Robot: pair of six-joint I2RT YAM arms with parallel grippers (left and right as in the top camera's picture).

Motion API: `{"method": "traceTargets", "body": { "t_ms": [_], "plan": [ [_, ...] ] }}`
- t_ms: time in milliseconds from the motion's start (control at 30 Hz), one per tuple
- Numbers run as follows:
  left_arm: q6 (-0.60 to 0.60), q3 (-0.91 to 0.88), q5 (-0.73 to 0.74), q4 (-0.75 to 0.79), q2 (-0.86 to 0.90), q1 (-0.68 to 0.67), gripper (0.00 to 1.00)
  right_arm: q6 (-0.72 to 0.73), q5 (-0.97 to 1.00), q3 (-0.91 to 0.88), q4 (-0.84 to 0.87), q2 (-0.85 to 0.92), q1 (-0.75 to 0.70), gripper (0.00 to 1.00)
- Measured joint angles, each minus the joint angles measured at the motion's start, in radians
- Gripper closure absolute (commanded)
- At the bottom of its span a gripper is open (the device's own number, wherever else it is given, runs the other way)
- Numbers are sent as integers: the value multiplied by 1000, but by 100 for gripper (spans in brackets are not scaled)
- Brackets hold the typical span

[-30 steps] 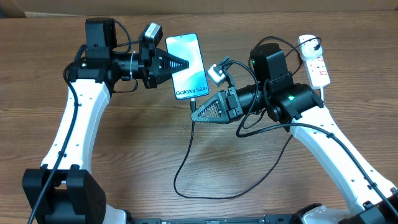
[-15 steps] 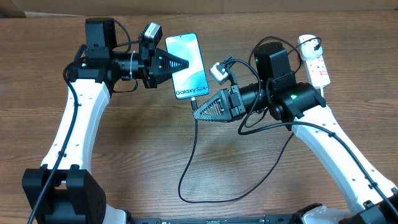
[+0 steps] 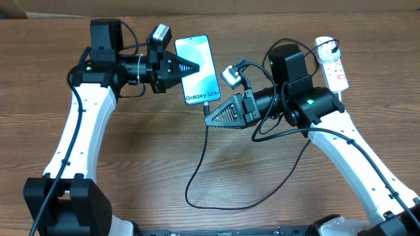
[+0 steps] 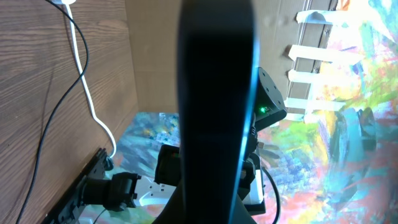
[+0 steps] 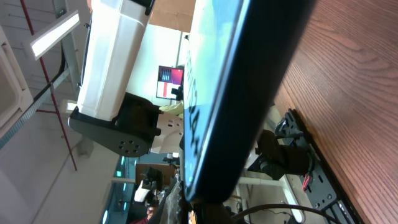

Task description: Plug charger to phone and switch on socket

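Note:
The phone [image 3: 197,69], its cyan screen facing up, is held above the table with my left gripper [image 3: 195,67] shut on its left edge. In the left wrist view the phone [image 4: 214,93] shows edge-on as a dark slab filling the middle. My right gripper [image 3: 206,120] is shut on the charger [image 3: 197,164] just below the phone's bottom edge. The phone's bottom end [image 5: 230,112] sits right at these jaws. Whether the connector tip is inside the port I cannot tell. The black cable loops over the table toward the white socket [image 3: 333,65] at the far right.
The socket's thick white lead [image 4: 84,87] and a black cable run over the wooden table [image 3: 138,157]. A cardboard wall [image 3: 216,8] borders the far edge. Both arms' white links reach in from the near corners.
The right gripper has shifted slightly right, and the cable loop on the table has swung a little. The left arm and the phone have stayed still.

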Motion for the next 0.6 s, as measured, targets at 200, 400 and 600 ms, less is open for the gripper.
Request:
{"method": "traceTargets", "body": {
  "t_ms": [200, 400, 600],
  "plan": [
    [0, 0, 0, 0, 0, 0, 96, 0, 0, 0, 0, 0, 0, 96],
    [0, 0, 0, 0, 0, 0, 96, 0, 0, 0, 0, 0, 0, 96],
    [0, 0, 0, 0, 0, 0, 96, 11, 0, 0, 0, 0, 0, 96]
  ]
}}
